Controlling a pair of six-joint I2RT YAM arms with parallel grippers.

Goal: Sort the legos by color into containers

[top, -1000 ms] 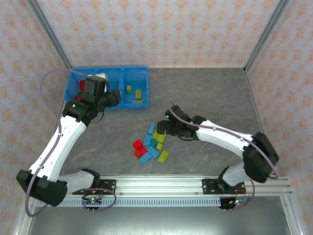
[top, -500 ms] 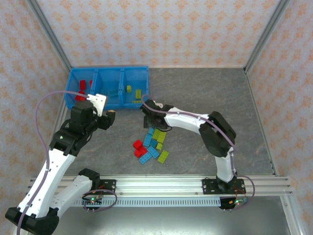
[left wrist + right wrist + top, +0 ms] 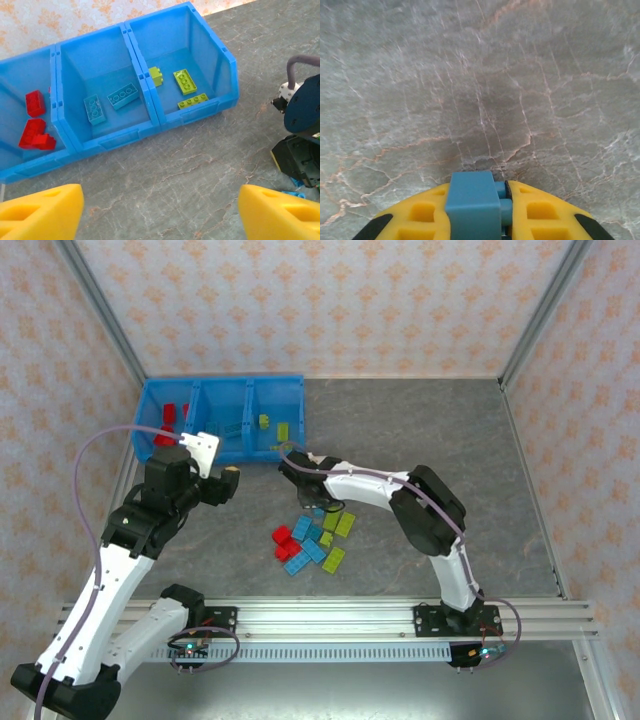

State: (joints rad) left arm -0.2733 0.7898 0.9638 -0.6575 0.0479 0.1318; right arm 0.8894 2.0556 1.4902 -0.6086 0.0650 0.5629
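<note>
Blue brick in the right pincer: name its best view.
Right wrist view: the blue brick sits close up, clamped in the right pincer. In top external the pincer hides it; left wrist leaves it too small to tell.

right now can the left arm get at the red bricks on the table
Probably yes: the left arm's yellow fingers are open, and only bare grey table lies between them and the small red plastic bricks; the right arm passes behind them.

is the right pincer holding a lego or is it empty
Holding one: the right pincer is shut on a light blue lego, which sits clamped between its yellow fingers.
</note>
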